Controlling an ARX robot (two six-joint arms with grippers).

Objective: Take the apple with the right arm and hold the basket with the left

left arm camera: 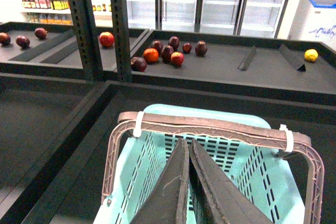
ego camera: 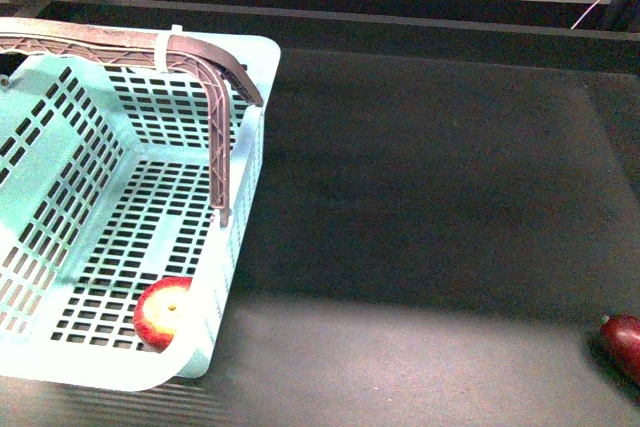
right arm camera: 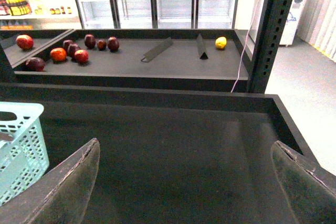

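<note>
**Apple in basket, right end effector empty**

Front view: the mint-green basket sits on the dark bench. The red apple with yellow blush lies on the basket's slotted floor, tucked in the near corner against the wall. The brown lattice handle arches over the basket's far end, a white zip tie binding it near the rim. A darker maroon apple lies on the bench well apart from the basket, at the frame edge; that's not the target. Neither arm shows here.

Left wrist view: left end effector has its fingers pressed together, no gap, pointing down toward the basket's interior just this side of the handle. Nothing visibly pinched between them; contact with the basket can't be confirmed. It looks staged over the basket to steady it. A further shelf beyond the basket carries a cluster of dark and red fruit and one yellow fruit.

Right wrist view: right end effector is spread wide, both fingers at the frame edges, nothing between them, over bare bench well away from the basket, whose corner shows beside one finger. Judgement: the target already lies in the basket, so the pick looks done.
</note>
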